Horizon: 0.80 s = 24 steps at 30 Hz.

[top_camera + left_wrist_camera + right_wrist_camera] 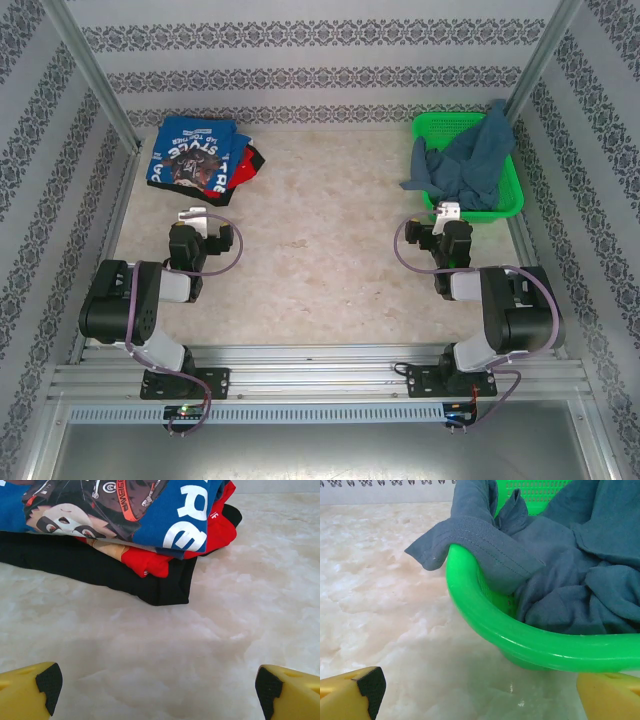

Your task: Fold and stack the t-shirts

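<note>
A folded stack sits at the far left of the table: a bright blue graphic t-shirt (pixel 190 152) (pixel 150 510) on top, a red one (pixel 160 560) under it, and a black one (pixel 100 570) at the bottom. A crumpled slate-blue t-shirt (pixel 465 160) (pixel 560 570) lies in the green basket (pixel 505 200) (pixel 520 635), one corner hanging over the rim. My left gripper (pixel 196 218) (pixel 155 690) is open just in front of the stack, nothing between its fingers. My right gripper (pixel 447 212) (pixel 480 690) is open at the basket's near rim, holding nothing.
The marble-look tabletop (pixel 320 250) spreads between the stack and the basket. Patterned walls and metal posts (pixel 95 75) close in the workspace on three sides. Both arms rest folded near the table's front edge.
</note>
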### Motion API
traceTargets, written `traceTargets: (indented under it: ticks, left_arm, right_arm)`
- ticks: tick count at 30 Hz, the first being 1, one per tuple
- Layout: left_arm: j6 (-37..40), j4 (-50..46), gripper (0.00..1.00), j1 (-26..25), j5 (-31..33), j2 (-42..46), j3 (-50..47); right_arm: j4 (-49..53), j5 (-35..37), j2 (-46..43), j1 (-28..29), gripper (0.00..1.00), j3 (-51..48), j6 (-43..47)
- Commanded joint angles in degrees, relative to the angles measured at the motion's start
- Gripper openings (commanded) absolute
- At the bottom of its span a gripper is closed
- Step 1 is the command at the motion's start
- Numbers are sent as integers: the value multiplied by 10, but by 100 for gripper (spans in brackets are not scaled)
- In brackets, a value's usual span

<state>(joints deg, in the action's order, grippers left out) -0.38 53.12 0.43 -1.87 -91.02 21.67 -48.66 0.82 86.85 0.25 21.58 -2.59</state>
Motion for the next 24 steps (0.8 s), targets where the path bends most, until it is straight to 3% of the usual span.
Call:
traceTargets:
  ticks: [1,23,24]
  left_arm:
    - [7,-3,100,-2,2,2,9]
    - [6,-1,100,-1,4,4,10]
    - [7,-14,100,-1,1,21,10]
  right_arm:
    - [-24,9,-4,4,98,5,9]
    - [-32,15,-7,3,98,8,2]
    - [22,24,-41,12,98,30,9]
